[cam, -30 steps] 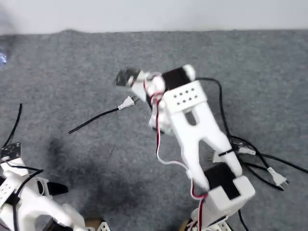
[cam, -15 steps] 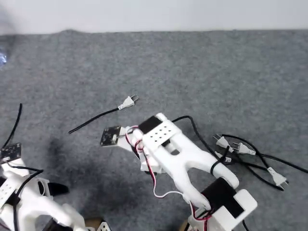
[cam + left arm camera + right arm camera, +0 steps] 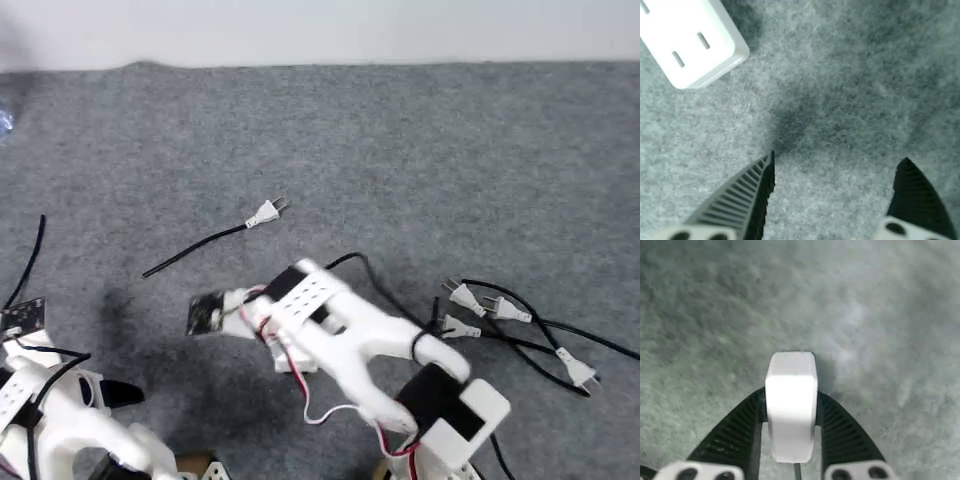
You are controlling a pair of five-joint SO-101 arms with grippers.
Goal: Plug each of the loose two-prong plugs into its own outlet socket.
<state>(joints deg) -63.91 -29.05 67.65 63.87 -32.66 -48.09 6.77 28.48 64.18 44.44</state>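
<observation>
**A:** Where is the outlet?

**B:** A white outlet (image 3: 791, 415) is sitting clenched between the fingers of the right claw (image 3: 791, 396), held low over the grey bench (image 3: 880, 300). A black cord (image 3: 385, 293) is trailing back beside the arm.

**A:** Is it nearing a plug?

**B:** I cannot tell. Another white outlet (image 3: 687, 40) is lying on the bench near the left claw (image 3: 838, 159), and its two visible slots are standing empty. That claw is spread wide and gripping nothing.

**A:** And the plugs?

**B:** One plug (image 3: 265, 212) is lying alone mid-bench, with its cord running off behind it. A cluster of plugs (image 3: 505, 308) is resting well apart from it, beyond the right arm, cords crossing one another.

**A:** So how far along is the job?

**B:** By my reading, it is barely beginning. Nothing is looking plugged in, one outlet is being carried, and the plugs are waiting on the bench. Each plug is needing to reach an outlet and line its prongs up with the slots.
</observation>
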